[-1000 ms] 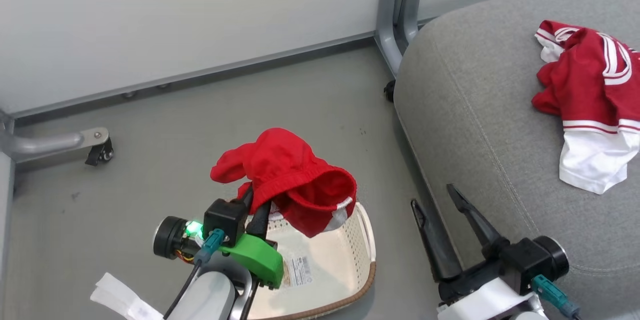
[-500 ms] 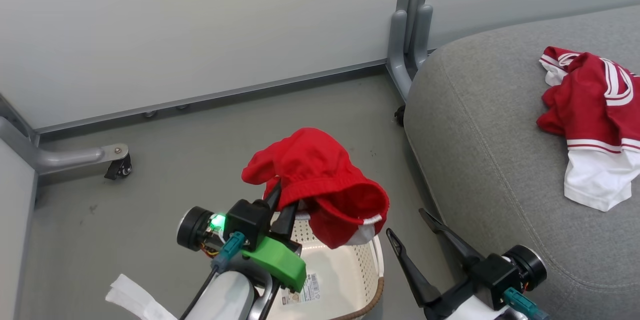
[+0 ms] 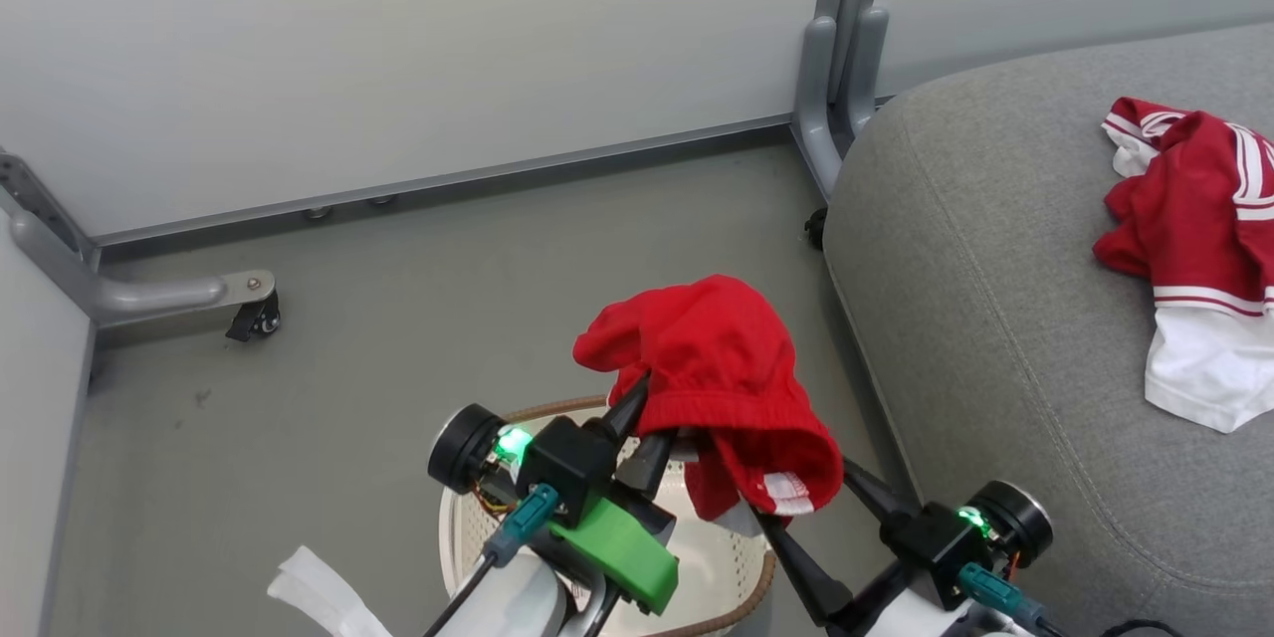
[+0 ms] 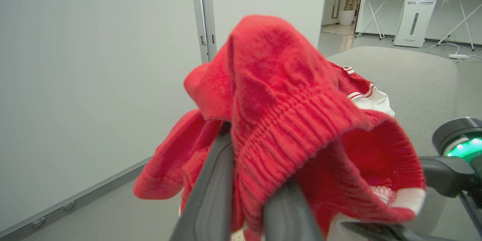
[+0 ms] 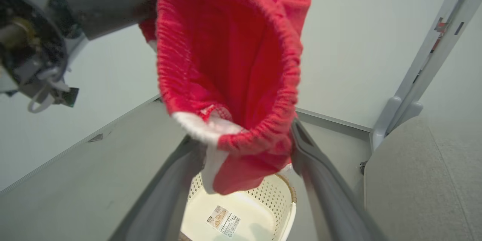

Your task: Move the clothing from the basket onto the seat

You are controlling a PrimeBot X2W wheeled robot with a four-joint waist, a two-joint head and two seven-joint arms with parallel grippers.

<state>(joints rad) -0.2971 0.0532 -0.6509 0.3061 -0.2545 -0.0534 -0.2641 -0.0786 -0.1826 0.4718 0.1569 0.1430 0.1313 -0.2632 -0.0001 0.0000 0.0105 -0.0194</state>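
Observation:
My left gripper [image 3: 645,418] is shut on a red garment [image 3: 719,368] with a gathered waistband and holds it up above the cream basket [image 3: 455,528]. The cloth droops to the right, and its white-trimmed end hangs between the spread fingers of my open right gripper [image 3: 811,508]. In the right wrist view the garment [image 5: 233,64] dangles between the two fingers [image 5: 327,196] over the basket [image 5: 263,199], whose base shows only a label. The grey seat [image 3: 995,318] lies to the right. A second red and white garment [image 3: 1194,219] rests on it.
Grey floor [image 3: 398,318] runs to a pale partition wall. A partition foot with a caster [image 3: 254,317] stands at the left. A grey metal post [image 3: 841,70] rises at the seat's far corner. A white tag [image 3: 318,597] hangs by my left forearm.
The head camera has shifted. My left gripper has carried the red garment rightward over the basket toward the seat. The cloth now hangs between the right gripper's fingers, which had stood apart from it.

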